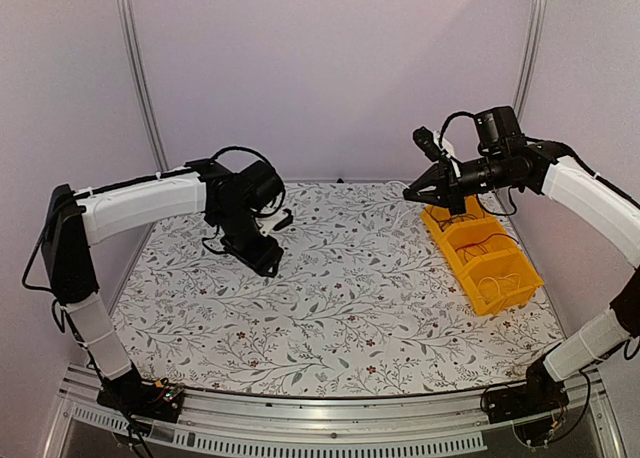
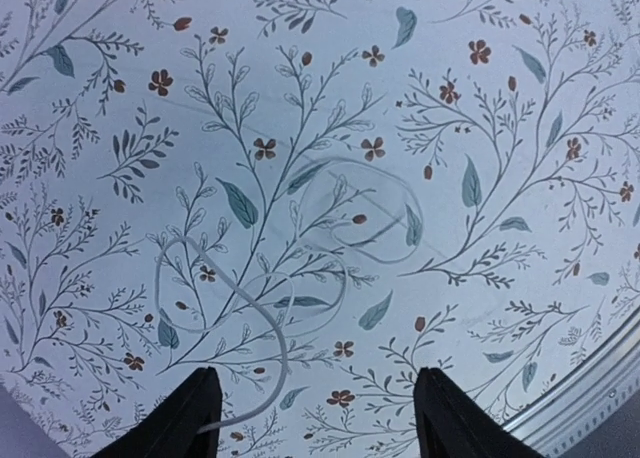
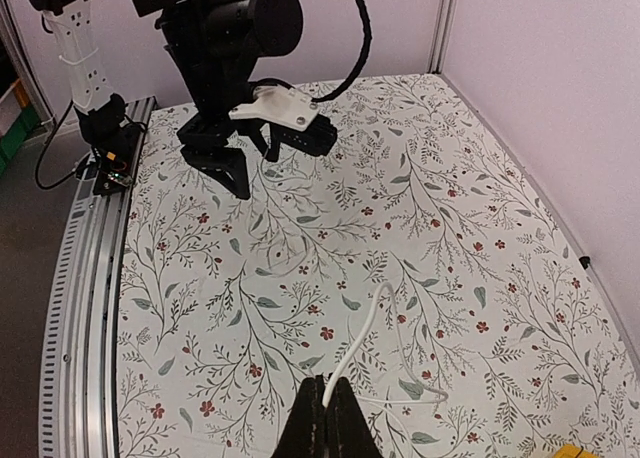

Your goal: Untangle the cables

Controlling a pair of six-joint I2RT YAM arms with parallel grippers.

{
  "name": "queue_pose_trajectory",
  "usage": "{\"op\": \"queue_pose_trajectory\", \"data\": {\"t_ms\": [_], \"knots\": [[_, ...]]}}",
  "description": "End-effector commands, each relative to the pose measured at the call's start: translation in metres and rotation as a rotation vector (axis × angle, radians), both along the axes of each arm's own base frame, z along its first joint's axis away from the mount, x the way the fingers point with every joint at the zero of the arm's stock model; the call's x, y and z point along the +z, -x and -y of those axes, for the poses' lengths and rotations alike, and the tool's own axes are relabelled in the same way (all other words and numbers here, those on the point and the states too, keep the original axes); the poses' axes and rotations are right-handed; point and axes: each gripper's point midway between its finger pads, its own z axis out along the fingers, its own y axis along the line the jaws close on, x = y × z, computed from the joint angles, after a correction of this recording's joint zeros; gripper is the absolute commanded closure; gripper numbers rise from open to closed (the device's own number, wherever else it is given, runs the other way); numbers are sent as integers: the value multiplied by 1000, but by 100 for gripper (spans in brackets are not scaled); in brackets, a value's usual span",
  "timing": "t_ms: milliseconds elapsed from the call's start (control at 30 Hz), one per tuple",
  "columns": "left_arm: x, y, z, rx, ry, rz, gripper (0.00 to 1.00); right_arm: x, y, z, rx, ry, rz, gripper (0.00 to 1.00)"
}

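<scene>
My right gripper is shut on a thin white cable that arches up from the jaws and curls down to the right. In the top view it hangs high above the table beside the yellow bin. My left gripper is open, low over the table, also seen in the top view. A white cable lies looped on the cloth ahead of it, its end beside the left finger, not gripped. A fainter loop lies beyond. No black or red cable lies on the cloth.
The yellow bin has three compartments with thin dark, red and pale wires inside, at the table's right side. A metal rail runs along the near edge. The left arm stands tall in the right wrist view.
</scene>
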Motion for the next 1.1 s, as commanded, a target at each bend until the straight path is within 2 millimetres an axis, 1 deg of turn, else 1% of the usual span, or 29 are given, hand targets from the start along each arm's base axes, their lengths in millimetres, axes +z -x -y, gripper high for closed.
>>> {"op": "queue_pose_trajectory", "data": {"t_ms": [0,33,67,100,133,167,200,233,267,300,333,367,400,433,467,500,533,600,633,667,800,900,967,1000,1033,1067], "knots": [[1,32,8,-156,-8,-100,32,-4,2,-1,10,0,-15,100],[-7,32,-1,-149,-81,-93,31,-4,2,-1,10,1,-14,100],[-12,26,-14,-126,-184,-59,32,-4,2,-1,11,0,-16,100],[-10,17,-15,-107,-233,-14,35,-4,3,-1,13,-2,-15,100],[2,12,3,-120,-186,46,36,-5,3,-1,13,-2,-17,100],[21,8,26,-149,-114,141,35,-5,3,-1,13,-2,-17,100],[44,3,41,-167,-74,265,32,-6,3,-1,14,-1,-17,100],[68,2,51,-191,-51,383,28,-8,2,-1,13,0,-20,100],[77,1,54,-213,-68,472,22,-8,2,-1,13,0,-20,100],[70,-3,49,-214,-95,518,16,-9,2,-1,14,-1,-22,100],[49,-12,32,-184,-137,511,10,-9,2,-2,17,-3,-21,100],[15,-21,9,-137,-200,435,13,-9,2,-2,18,-4,-23,100],[-13,-32,-19,-35,-285,355,18,-8,3,-2,20,-6,-22,100],[-25,-42,-49,58,-403,334,21,-7,3,-3,22,-9,-23,100],[-30,-45,-60,76,-477,349,21,-7,3,-3,22,-8,-23,100],[-28,-49,-64,90,-497,387,18,-6,3,-2,21,-8,-20,100],[-27,-51,-62,109,-458,403,16,-5,4,-2,19,-7,-17,100],[-18,-62,-47,135,-281,417,15,-5,4,-1,16,-6,-13,100],[-8,-69,-38,150,-193,449,16,-5,5,0,15,-6,-9,100],[2,-75,-34,167,-136,478,15,-4,5,0,12,-4,-5,100],[38,-89,-12,165,17,561,15,-6,5,2,4,10,-15,100],[56,-95,8,133,120,583,17,-13,4,12,-37,77,-11,100],[64,-96,21,97,180,599,18,-21,1,22,-75,141,5,100],[65,-97,23,90,197,609,18,-24,0,27,-94,172,11,100],[66,-97,24,88,209,622,18,-27,0,33,-110,199,11,100],[62,-95,21,84,209,628,18,-28,0,40,-127,226,23,100]]}}
